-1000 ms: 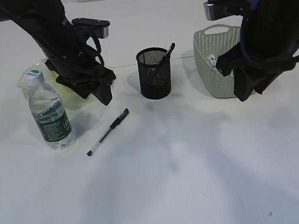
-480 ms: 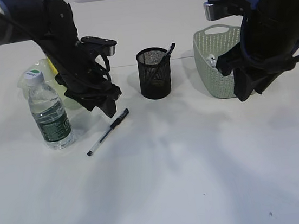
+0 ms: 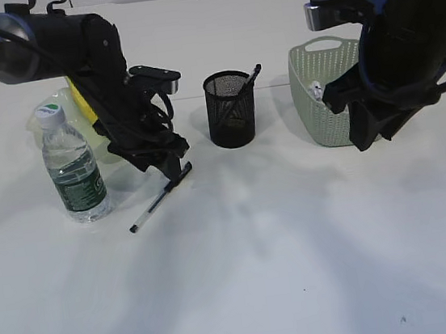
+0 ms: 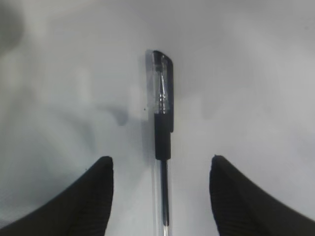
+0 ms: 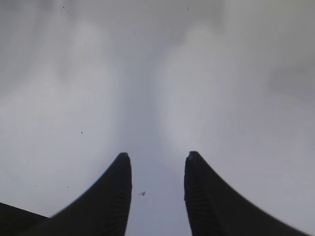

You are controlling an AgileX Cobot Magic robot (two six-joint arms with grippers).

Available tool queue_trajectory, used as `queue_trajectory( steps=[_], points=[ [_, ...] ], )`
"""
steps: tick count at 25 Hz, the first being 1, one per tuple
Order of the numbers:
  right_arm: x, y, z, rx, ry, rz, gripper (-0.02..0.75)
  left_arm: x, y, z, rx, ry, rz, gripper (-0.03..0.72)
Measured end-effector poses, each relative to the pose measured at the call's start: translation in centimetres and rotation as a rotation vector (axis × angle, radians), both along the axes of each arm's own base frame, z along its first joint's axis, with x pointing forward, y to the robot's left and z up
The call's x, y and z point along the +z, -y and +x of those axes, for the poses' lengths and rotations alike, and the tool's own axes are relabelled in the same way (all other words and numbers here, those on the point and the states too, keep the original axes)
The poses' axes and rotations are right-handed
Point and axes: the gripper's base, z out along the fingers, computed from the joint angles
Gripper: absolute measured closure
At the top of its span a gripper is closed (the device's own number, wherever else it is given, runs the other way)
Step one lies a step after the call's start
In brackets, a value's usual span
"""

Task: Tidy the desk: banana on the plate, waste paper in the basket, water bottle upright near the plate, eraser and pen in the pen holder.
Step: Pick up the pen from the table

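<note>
Now the left claw [image 4: 160, 194] hangs spread astride the black gel pen [image 4: 163, 142]; next, descend and clench. Right claw [image 5: 157, 191] idles, parted, empty.

Both arms are black with a matte finish. The left arm [image 3: 52, 33] has a cylindrical link ending in a silver-grey band with white lettering, at the upper left of the exterior view. Black cables loop beside its wrist. Each wrist carries a flat black-and-silver camera module [image 3: 341, 4]. The fingers [image 4: 83, 206] are black, curved, tapering and finely ribbed inside.
</note>
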Motion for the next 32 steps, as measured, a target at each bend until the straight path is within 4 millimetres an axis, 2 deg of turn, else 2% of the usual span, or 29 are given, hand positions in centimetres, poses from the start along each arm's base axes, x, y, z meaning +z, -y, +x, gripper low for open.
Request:
queue_trajectory(
  steps=[5,12,18,32],
  points=[
    [0.0,0.0,0.0,0.000,0.000,0.000,0.464,-0.6,0.1,0.2,0.003,0.011,-0.004,0.252],
    [0.0,0.0,0.0,0.000,0.000,0.000,0.464,-2.6,0.1,0.3,0.004,-0.026,0.012,0.253],
    [0.0,0.0,0.0,0.000,0.000,0.000,0.464,-3.6,0.2,0.4,0.004,-0.040,0.018,0.253],
    [0.0,0.0,0.0,0.000,0.001,-0.002,0.464,-3.6,0.2,0.4,0.004,-0.044,0.020,0.270]
  ],
)
